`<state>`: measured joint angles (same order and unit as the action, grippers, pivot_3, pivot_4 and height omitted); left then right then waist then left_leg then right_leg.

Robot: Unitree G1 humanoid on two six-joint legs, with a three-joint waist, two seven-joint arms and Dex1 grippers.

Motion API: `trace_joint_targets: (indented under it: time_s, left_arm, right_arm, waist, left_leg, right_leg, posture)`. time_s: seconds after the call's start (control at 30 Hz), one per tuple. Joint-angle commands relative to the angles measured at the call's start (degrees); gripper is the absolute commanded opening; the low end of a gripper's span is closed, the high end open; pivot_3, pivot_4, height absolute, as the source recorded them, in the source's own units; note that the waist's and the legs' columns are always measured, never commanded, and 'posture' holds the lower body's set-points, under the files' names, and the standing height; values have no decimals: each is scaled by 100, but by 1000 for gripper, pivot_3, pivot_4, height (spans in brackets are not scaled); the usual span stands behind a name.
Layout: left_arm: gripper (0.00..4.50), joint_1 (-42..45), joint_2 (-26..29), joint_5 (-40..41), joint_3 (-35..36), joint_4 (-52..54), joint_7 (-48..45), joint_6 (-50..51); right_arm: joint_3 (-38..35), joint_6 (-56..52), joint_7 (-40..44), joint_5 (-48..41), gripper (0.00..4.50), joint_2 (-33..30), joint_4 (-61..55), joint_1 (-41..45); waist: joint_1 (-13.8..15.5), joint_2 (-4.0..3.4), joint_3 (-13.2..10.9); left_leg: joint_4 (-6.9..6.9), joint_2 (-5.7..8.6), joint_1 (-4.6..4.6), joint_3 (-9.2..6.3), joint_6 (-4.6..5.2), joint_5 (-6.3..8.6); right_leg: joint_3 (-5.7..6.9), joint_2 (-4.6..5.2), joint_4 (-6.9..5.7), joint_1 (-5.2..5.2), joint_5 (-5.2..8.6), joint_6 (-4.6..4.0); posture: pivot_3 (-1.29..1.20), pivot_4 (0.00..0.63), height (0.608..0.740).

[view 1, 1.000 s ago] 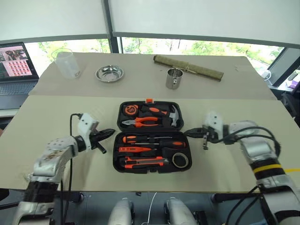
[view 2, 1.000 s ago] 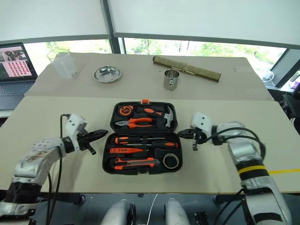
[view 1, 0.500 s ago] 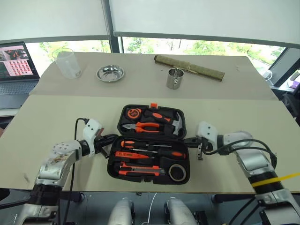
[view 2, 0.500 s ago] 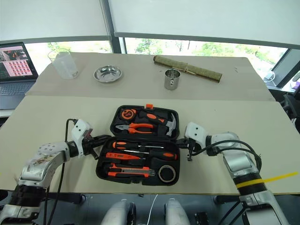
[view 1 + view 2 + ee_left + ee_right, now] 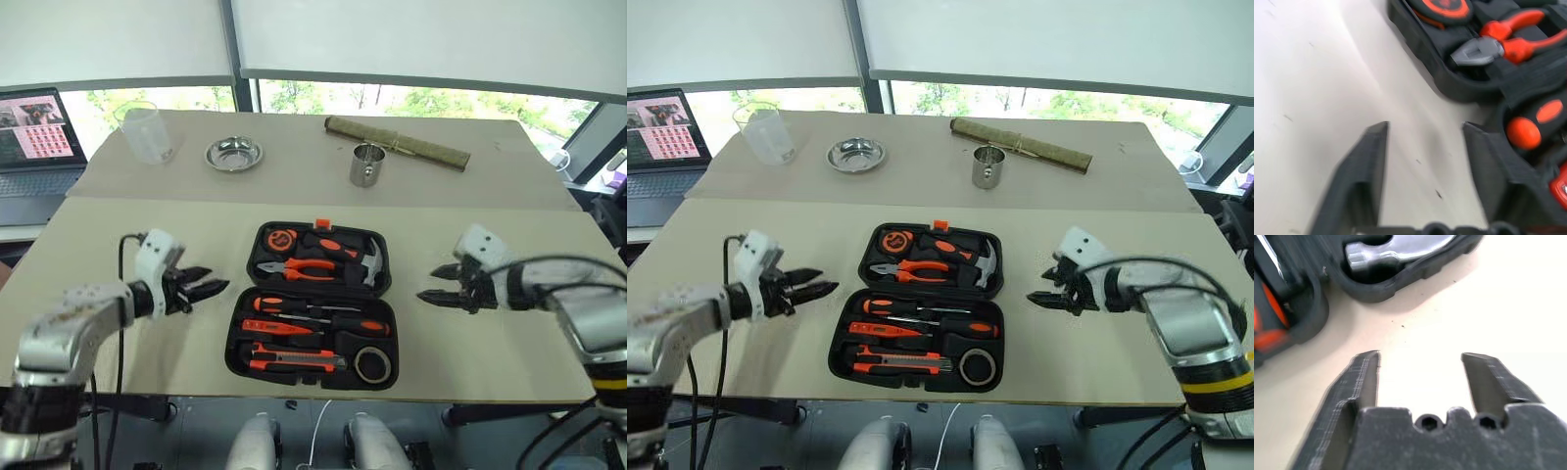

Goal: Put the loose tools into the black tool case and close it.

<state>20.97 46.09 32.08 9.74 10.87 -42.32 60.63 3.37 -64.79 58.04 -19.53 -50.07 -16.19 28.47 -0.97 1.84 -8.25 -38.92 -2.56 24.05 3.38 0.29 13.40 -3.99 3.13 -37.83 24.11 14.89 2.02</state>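
- The black tool case (image 5: 313,304) lies open on the table (image 5: 118,225), loose tools slotted inside.
- The left hand (image 5: 201,290) and right hand (image 5: 438,284) flank it, fingers apart, empty, seemingly poised to shut the lid.

Left gripper (image 5: 208,289) and right gripper (image 5: 438,285), jaws apart, empty.

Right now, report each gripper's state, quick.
Left gripper: open, holding nothing, left of the black tool case.
Right gripper: open, holding nothing, right of the case.
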Motion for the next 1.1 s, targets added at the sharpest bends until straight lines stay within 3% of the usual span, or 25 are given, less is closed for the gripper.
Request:
trace_joint_targets:
  time_s: [0.03, 0.17, 0.47, 0.57, 0.67, 0.8, 0.93, 1.0, 1.1]
  left_arm:
    - [4386, 854, -373, 312, -10, -326, 452, 1217]
    - [4386, 1393, -712, 203, -311, -629, 725, 1738]
    - [4386, 1683, -1169, -157, -495, -1153, 1161, 1524]
    - [4408, 1737, -1204, -199, -463, -1267, 1215, 1516]
    - [3751, 1726, -1216, -218, -508, -1317, 1215, 1485]
    - [2160, 1700, -1352, -226, -509, -1373, 1267, 1432]
    - [933, 1680, -1603, -219, -375, -1428, 1433, 1430]
    - [500, 1655, -1638, -227, -355, -1438, 1457, 1422]
    - [376, 1616, -1675, -210, -239, -1455, 1472, 1330]
  right_arm:
    - [-99, -1772, -602, -272, 4500, 496, 167, 664]
    - [-269, -2518, -1383, -103, 4500, 1198, 647, 1195]
    - [-388, -2771, -2236, -203, 4500, 1642, 924, 1393]
    - [-460, -2771, -2472, -225, 3759, 1798, 1038, 1414]
    - [-487, -2771, -2739, -199, 2743, 1882, 1185, 1411]
    - [-402, -2771, -2935, -268, 1276, 1833, 1346, 1366]
    - [-380, -2771, -3084, -427, 91, 1853, 1608, 1347]
    - [-394, -2771, -3162, -472, 0, 1894, 1710, 1373]
    - [-468, -2771, -3307, -454, 0, 2050, 1765, 1442]
  waist:
    - [9, 5, -1]
    - [6, 10, -3]
    - [18, 10, -3]
    - [15, 10, -3]
    - [10, 10, -3]
    - [15, 10, -3]
    - [36, 14, 0]
    - [37, 23, 6]
    - [25, 32, 11]
  left_leg:
    - [0, 2, 2, -2, 0, -1]
    - [-2, 10, 10, -4, -3, -3]
    - [2, 17, 30, -4, -4, -4]
    - [2, 17, 29, -4, -5, -4]
    - [3, 18, 29, -4, -6, -5]
    - [3, 19, 25, -4, -6, -5]
    - [1, 27, 14, -5, -4, -7]
    - [1, 35, 14, -7, 0, -12]
    - [0, 39, 13, -11, 1, -14]
  right_leg:
    - [1, 0, 1, 1, 0, 0]
    - [2, 1, -1, 6, 0, 0]
    - [7, 10, 7, 20, 0, 1]
    - [7, 9, 6, 18, 0, 1]
    - [7, 9, 5, 19, 0, 1]
    - [8, 11, 5, 15, 0, 1]
    - [14, 19, 5, -4, -1, 3]
    - [16, 25, 6, -6, -4, 8]
    - [15, 29, 8, -10, -7, 14]
  posture:
    - [0, 150, 740]
    - [0, 150, 740]
    - [0, 150, 740]
    - [0, 150, 740]
    - [0, 150, 740]
    - [0, 150, 740]
    - [0, 150, 740]
    - [0, 150, 740]
    - [0, 150, 740]
